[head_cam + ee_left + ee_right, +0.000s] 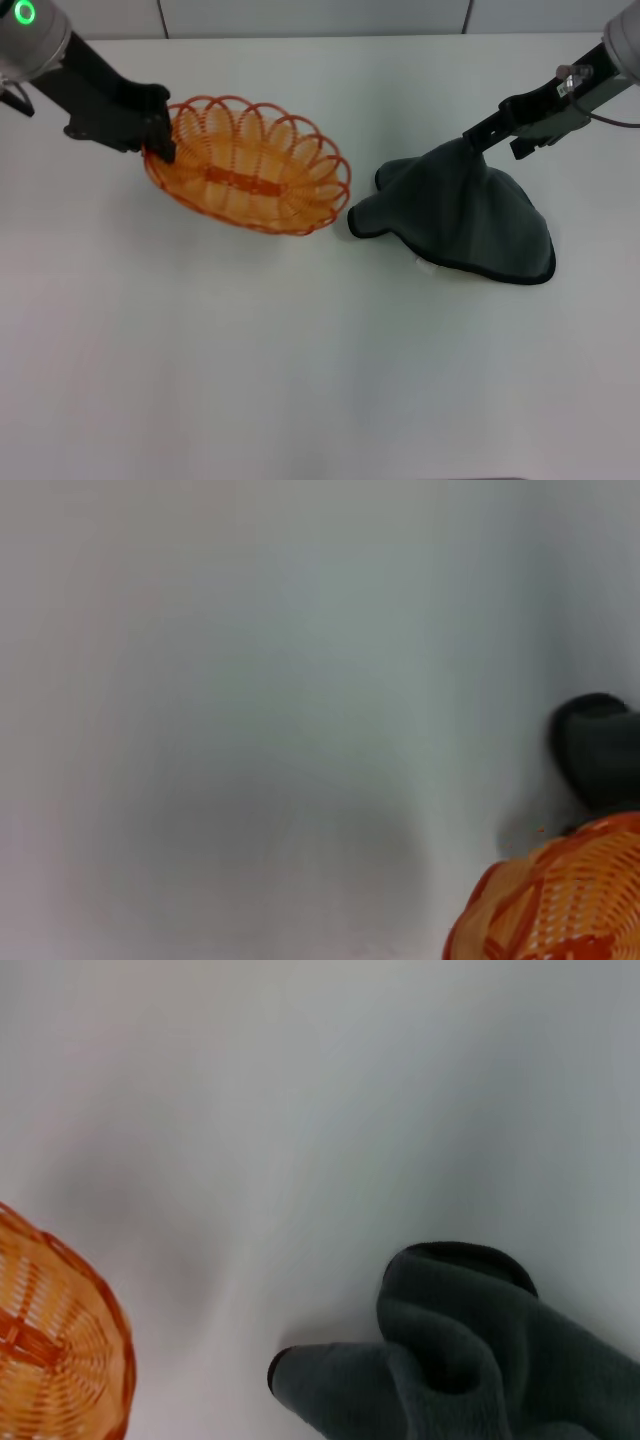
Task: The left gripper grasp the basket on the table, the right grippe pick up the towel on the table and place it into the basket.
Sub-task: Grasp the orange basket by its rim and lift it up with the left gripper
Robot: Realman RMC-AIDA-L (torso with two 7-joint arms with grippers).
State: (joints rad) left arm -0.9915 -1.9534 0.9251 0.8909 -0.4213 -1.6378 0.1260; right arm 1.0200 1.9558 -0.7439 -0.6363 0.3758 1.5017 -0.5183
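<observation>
The orange wire basket (250, 165) is held up above the white table (300, 350) at the back left. My left gripper (160, 140) is shut on the basket's left rim. The dark grey-green towel (470, 215) lies to the right of the basket. It is pulled up into a tent-like peak, and my right gripper (472, 140) is open at that peak. The towel's lower edges still rest on the table. In the left wrist view I see part of the basket (560, 905) and a bit of the towel (597, 748). The right wrist view shows the basket (55, 1350) and the towel (470, 1360).
White tabletop stretches across the whole front half. A grey wall (300, 15) runs behind the table's back edge. A narrow gap of table separates the basket's right rim from the towel's nearest corner.
</observation>
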